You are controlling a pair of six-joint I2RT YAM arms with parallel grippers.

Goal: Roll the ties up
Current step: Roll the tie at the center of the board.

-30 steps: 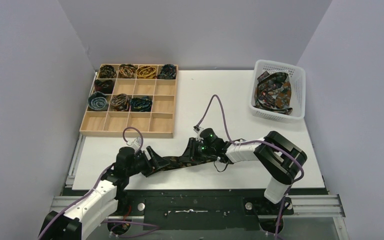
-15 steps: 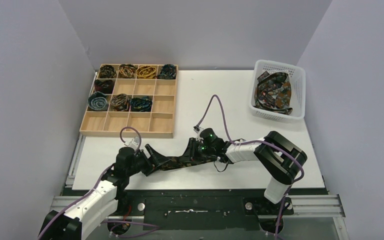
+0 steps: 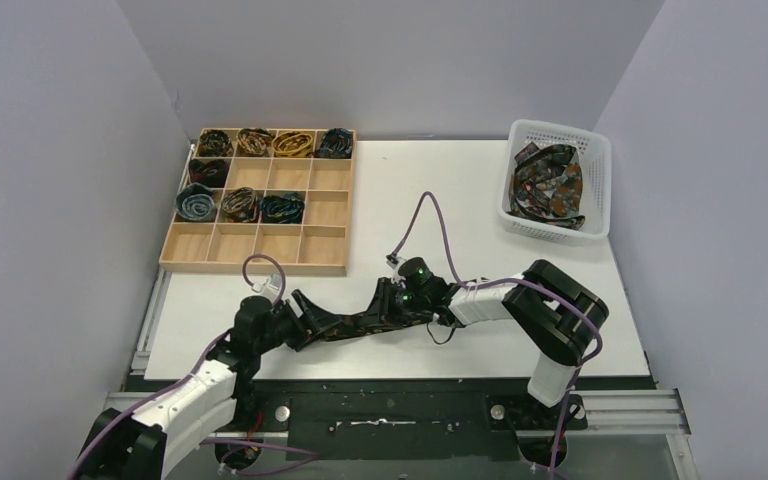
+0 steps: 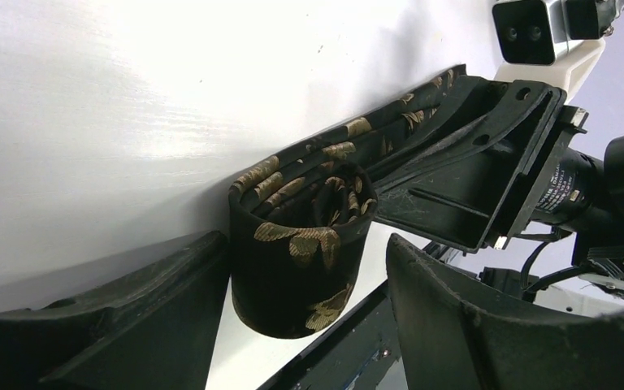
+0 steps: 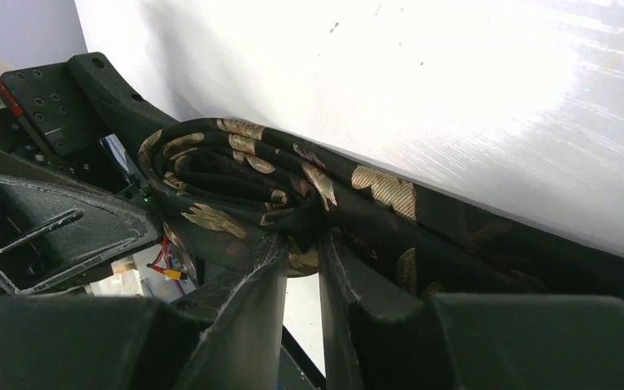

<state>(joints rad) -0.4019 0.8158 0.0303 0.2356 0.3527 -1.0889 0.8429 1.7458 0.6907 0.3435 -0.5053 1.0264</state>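
We note one dark, gold-printed tie (image 3: 360, 322) lying along the near edge of the tabletop (image 3: 480, 190), between both arms. Its left end is wound into a coil (image 4: 292, 268) that stands between the spread fingers of the left tool (image 4: 305, 244), close against one finger and clear of the other. The right tool (image 5: 301, 244) is pinched closed on a fold of this tie. Rolled ties (image 3: 250, 205) sit in the wooden tray (image 3: 250, 268). Loose ties (image 3: 548, 185) fill the white basket (image 3: 560, 127).
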